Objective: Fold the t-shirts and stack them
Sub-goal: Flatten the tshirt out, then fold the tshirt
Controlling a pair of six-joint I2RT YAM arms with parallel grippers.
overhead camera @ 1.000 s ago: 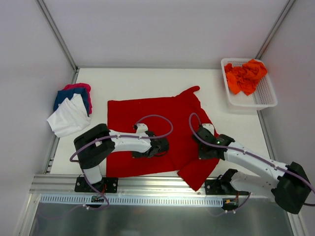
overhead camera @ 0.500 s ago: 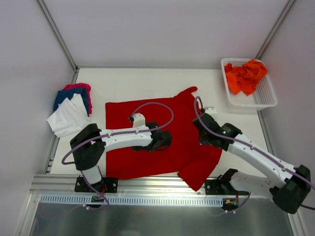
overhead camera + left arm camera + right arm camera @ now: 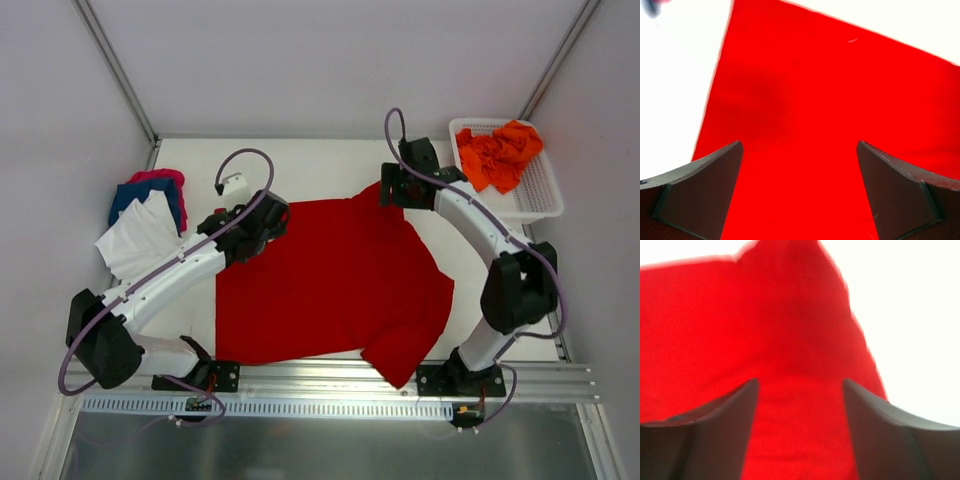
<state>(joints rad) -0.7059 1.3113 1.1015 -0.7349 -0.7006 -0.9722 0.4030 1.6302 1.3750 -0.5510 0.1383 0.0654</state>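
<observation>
White laminate table (image 3: 330, 160) between pale walls carries the deep red short-sleeved cloth t-shirt (image 3: 340, 285), spread flat at its middle; both arms have left the cloth's centre, where they pressed a second ago with pincers together, and swung to its far edge; the left gripper (image 3: 262, 220) now hangs over the far-left corner, jaws wide apart; the right gripper (image 3: 393, 190) hangs over the far sleeve, jaws likewise parted, nothing held; smoothing looks finished, a first fold seems next; a pile of white, blue and pink tees (image 3: 145, 215) sits at the left; bright orange crumpled tees (image 3: 498, 155) fill the white plastic mesh basket (image 3: 545, 205).
</observation>
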